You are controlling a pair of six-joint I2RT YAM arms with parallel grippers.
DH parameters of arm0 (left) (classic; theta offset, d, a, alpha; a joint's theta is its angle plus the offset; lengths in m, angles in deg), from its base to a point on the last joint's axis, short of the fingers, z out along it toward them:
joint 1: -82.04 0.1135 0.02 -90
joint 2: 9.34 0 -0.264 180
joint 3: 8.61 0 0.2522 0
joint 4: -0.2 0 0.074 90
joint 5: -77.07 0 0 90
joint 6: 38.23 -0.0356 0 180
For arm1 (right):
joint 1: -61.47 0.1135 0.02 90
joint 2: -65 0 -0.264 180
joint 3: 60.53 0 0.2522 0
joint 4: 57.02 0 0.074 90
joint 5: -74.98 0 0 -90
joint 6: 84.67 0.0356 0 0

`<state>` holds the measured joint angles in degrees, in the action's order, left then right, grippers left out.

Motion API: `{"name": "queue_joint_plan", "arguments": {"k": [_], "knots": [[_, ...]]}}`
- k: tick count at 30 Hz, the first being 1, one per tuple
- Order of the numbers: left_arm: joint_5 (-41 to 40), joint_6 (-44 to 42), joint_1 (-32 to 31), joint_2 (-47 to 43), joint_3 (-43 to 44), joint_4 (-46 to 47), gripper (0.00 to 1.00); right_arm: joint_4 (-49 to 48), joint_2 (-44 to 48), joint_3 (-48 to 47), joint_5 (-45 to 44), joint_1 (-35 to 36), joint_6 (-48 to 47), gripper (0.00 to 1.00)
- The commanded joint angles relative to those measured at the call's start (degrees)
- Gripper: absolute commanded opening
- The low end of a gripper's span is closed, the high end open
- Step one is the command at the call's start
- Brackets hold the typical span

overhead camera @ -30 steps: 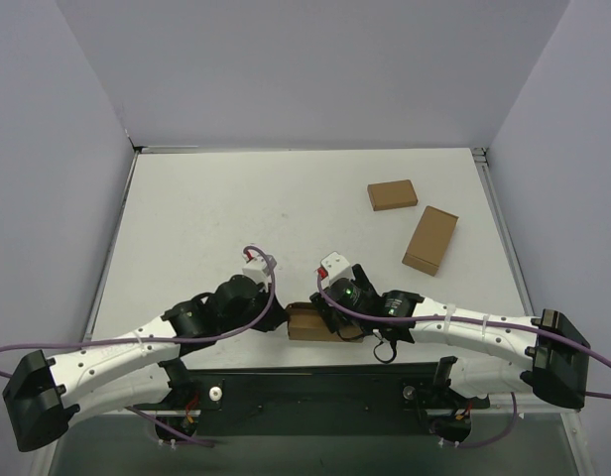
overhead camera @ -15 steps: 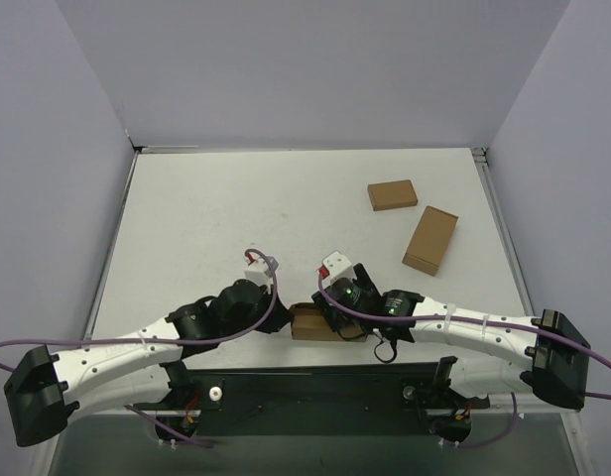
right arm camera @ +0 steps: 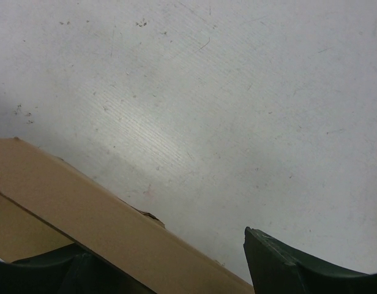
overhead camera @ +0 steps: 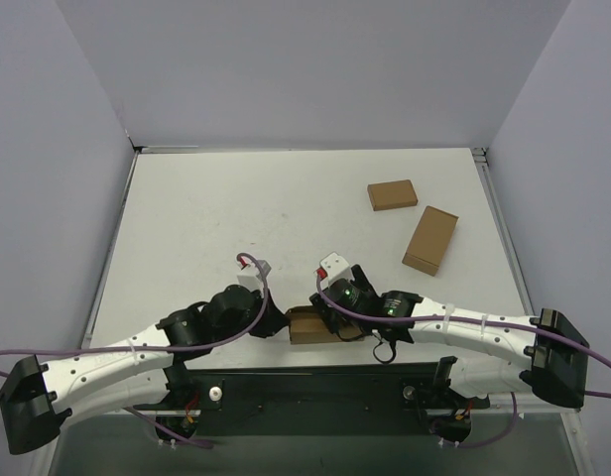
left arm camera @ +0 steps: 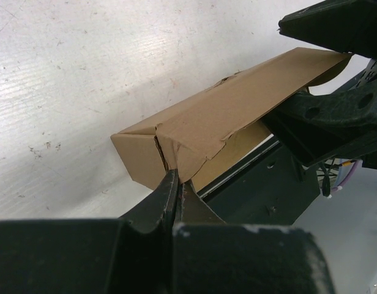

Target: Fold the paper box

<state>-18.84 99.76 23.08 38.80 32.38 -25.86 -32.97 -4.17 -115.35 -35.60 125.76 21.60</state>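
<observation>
The paper box (overhead camera: pixel 305 324) is a shallow brown cardboard box, partly folded, lying near the table's front edge between the two wrists. In the left wrist view its long panel (left arm camera: pixel 225 116) slopes over the body and a torn end flap hangs at the near corner. My left gripper (left arm camera: pixel 176 177) is shut, with its tips against that end flap; whether cardboard is pinched between them cannot be told. From above it sits at the box's left end (overhead camera: pixel 281 323). My right gripper (right arm camera: pixel 161 245) stands open astride the box's long wall (right arm camera: pixel 84 214), over the box's right end (overhead camera: pixel 330 315).
Two smaller ready-made brown boxes lie at the back right, one (overhead camera: pixel 393 194) flat and one (overhead camera: pixel 430 240) set at an angle. The black base rail (overhead camera: pixel 315 389) runs just in front of the paper box. White walls close in the table on three sides.
The left arm has moved only slightly. The right arm and the paper box have hardly moved.
</observation>
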Motion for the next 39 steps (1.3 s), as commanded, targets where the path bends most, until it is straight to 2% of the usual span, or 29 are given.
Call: {"name": "queue_joint_plan", "arguments": {"k": [1,13,34,39], "knots": [[0.11,3.16,-0.28,-3.66,-0.85,1.30,0.00,5.62,-1.94,0.10,-0.95,0.40,-0.98,0.75],[0.55,7.30,-0.19,-3.76,-3.23,8.07,0.00,5.62,-2.11,0.01,-0.96,0.48,-0.98,0.74],[-1.64,10.55,-0.28,-9.38,-8.85,5.88,0.00,5.71,-1.85,0.19,-1.13,0.57,-0.80,0.74],[-4.01,10.02,-0.37,-11.39,-8.24,1.59,0.00,5.80,-1.76,0.19,-1.13,0.57,-0.63,0.74]]}}
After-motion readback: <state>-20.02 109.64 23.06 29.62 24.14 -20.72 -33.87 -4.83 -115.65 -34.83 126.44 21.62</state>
